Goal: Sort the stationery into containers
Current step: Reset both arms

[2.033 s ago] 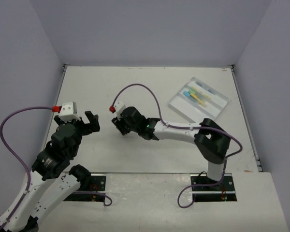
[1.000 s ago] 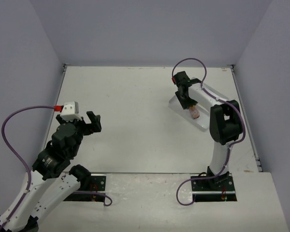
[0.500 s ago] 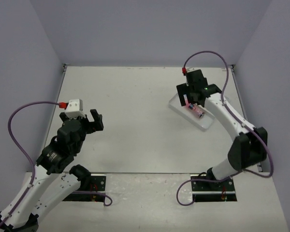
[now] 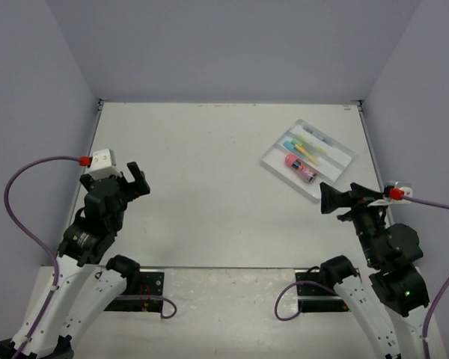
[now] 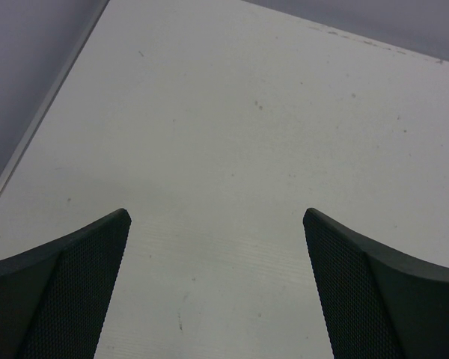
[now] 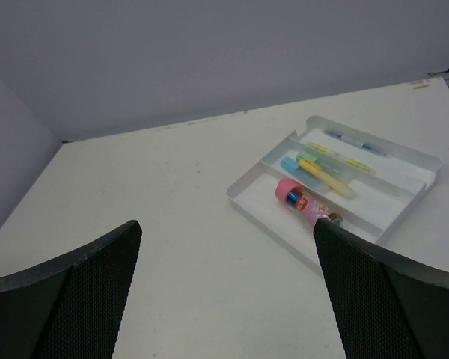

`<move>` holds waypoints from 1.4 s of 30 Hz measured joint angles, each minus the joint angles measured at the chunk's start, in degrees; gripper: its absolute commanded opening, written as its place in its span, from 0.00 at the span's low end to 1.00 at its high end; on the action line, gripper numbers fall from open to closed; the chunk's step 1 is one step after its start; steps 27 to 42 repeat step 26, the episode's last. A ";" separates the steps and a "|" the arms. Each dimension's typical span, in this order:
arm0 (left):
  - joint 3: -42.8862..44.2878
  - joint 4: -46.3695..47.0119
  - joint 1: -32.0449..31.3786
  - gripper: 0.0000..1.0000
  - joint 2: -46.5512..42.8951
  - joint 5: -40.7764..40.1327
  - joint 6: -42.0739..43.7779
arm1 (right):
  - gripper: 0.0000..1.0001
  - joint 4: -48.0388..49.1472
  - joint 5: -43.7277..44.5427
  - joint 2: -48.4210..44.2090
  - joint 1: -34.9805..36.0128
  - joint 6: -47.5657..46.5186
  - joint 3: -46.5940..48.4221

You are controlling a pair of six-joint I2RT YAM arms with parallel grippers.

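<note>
The clear three-compartment tray (image 4: 288, 182) (image 6: 260, 166) lies at the far right of the table. In its nearest compartment lies the stubby pink cylinder (image 4: 300, 168) (image 6: 302, 202). The middle compartment holds a yellow marker (image 6: 327, 178) and a light-blue stick (image 6: 290, 164); thin yellow-green pens (image 6: 337, 155) and a slim grey pen (image 6: 355, 142) lie further back. My right gripper (image 4: 343, 203) (image 6: 227, 224) hangs open and holds nothing, short of the tray's near corner. My left gripper (image 4: 138, 179) (image 5: 215, 215) is open over bare table at the left.
Grey walls close in the white table (image 4: 209, 164) on the left, back and right. A raised edge strip (image 4: 380, 187) runs along the right side beside the tray. A purple cable (image 4: 37, 168) loops out from the left arm.
My right gripper opened over the tray and left the pink cylinder in the nearest compartment, then the arm pulled back toward its base. The left arm shifted slightly.
</note>
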 measured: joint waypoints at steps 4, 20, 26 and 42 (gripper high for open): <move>-1.36 0.66 0.03 1.00 -2.59 -0.13 0.00 | 0.99 -4.94 0.44 -3.67 0.00 0.15 -0.09; -2.77 0.89 0.22 1.00 -5.04 0.12 0.00 | 0.99 -9.79 3.46 -4.60 0.00 0.01 -2.15; -2.78 0.89 0.22 1.00 -5.04 0.15 0.00 | 0.99 -9.82 3.20 -4.38 0.00 0.03 -2.27; -2.78 0.89 0.22 1.00 -5.04 0.15 0.00 | 0.99 -9.82 3.20 -4.38 0.00 0.03 -2.27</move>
